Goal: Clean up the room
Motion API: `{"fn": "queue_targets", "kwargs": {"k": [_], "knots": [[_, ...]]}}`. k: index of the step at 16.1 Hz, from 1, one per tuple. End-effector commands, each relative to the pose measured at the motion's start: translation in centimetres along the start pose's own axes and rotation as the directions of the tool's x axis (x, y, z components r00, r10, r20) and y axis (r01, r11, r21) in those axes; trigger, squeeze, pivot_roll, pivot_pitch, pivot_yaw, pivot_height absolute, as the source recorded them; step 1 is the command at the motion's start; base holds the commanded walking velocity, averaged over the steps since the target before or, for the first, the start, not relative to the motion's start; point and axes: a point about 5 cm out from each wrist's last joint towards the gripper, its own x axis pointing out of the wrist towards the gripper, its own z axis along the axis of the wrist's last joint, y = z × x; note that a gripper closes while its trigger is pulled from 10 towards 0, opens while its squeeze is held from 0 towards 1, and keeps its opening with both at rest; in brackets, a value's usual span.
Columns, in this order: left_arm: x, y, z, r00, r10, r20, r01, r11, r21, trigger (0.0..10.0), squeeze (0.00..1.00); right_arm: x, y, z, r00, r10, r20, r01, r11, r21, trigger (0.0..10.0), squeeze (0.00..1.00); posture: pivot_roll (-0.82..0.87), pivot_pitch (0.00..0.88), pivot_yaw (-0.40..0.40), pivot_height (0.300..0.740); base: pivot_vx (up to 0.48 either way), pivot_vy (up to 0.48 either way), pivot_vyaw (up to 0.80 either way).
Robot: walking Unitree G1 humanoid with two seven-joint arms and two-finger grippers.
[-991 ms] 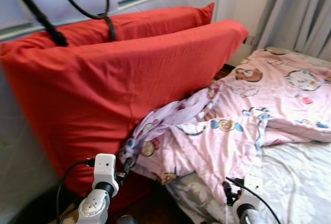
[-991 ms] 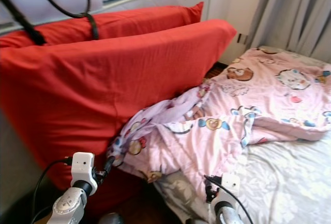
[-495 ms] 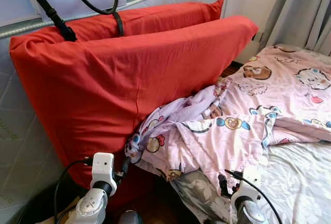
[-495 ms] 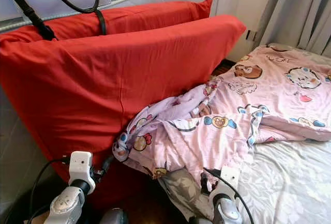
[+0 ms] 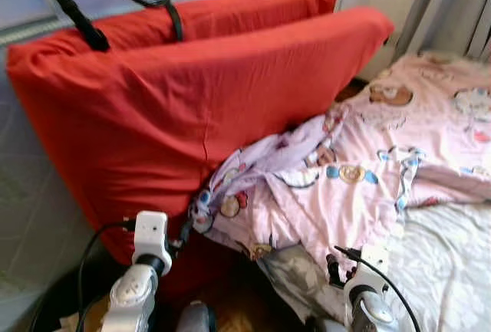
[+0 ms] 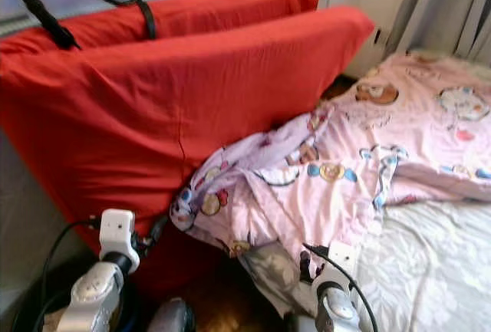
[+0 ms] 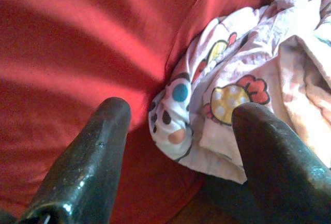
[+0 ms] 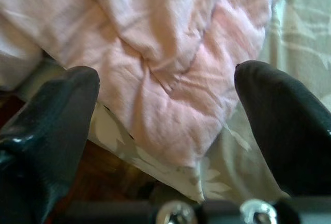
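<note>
Basically approach step, nothing grasped yet: left gripper point(image 7: 176, 146) fingers spread wide, aimed at the bunched corner of the pink cartoon blanket point(image 5: 360, 186) where it hangs off the bed's edge against the red cushion point(image 5: 199, 110). Right gripper point(image 8: 165, 131) also wide, over the blanket's fold by the grey sheet point(image 5: 445, 263). Next, likely: close in, pinch fabric, pull it flat onto the bed.

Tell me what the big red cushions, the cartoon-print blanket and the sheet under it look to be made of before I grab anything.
Red cushions: matte woven cloth covers, finely creased, over what looks like firm padding.
Cartoon-print blanket: soft thin quilted fabric, probably cotton, puckered and rumpled into loose folds.
Sheet: smooth grey cloth with a pale leaf print, lying flat.
Both grippers, left and right, are open.
</note>
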Motion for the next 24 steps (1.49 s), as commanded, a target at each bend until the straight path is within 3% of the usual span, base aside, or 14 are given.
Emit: {"fn": "queue_targets", "kwargs": {"k": [1, 5, 11, 14, 24], "knots": [[0.0, -0.1, 0.6, 1.000, -0.009, 0.011, 0.009, 1.000, 0.009, 10.0, 0.00, 0.0, 0.0, 0.2, 1.000, -0.002, 0.014, 0.002, 1.000, -0.007, 10.0, 0.00, 0.12, 0.162, 0.019, 0.631, 0.000, 0.000, 0.00], [-1.0, 0.2, 2.0, 0.999, -0.005, 0.047, 0.005, 1.000, 0.014, 10.0, 0.00, 0.3, 0.2, 1.4, 0.998, 0.001, 0.059, -0.001, 1.000, 0.001, 10.0, 0.00, 0.15, 0.232, 0.019, 0.631, 0.000, 0.000, 0.00], [-3.8, 0.5, 2.0, 1.000, -0.003, 0.004, 0.002, 0.999, 0.032, 10.0, 0.00, 0.4, 1.0, 1.0, 1.000, 0.026, 0.008, -0.026, 0.999, -0.035, 10.0, 0.00, 0.18, 0.273, 0.022, 0.631, 0.000, 0.000, 0.00], [-4.6, 0.7, 2.1, 1.000, -0.002, -0.014, 0.003, 0.999, 0.037, 10.0, 0.00, 0.4, 0.7, 0.7, 1.000, -0.016, -0.026, 0.015, 0.999, -0.034, 10.0, 0.00, 0.19, 0.290, 0.030, 0.631, 0.000, 0.000, 0.00], [-5.5, 0.3, 2.4, 0.999, -0.009, -0.046, 0.011, 0.999, 0.041, 10.0, 0.00, 0.6, 1.0, 1.2, 1.000, 0.016, 0.000, -0.016, 1.000, -0.004, 10.0, 0.00, 0.21, 0.308, 0.038, 0.631, 0.000, 0.000, 0.00]]}}
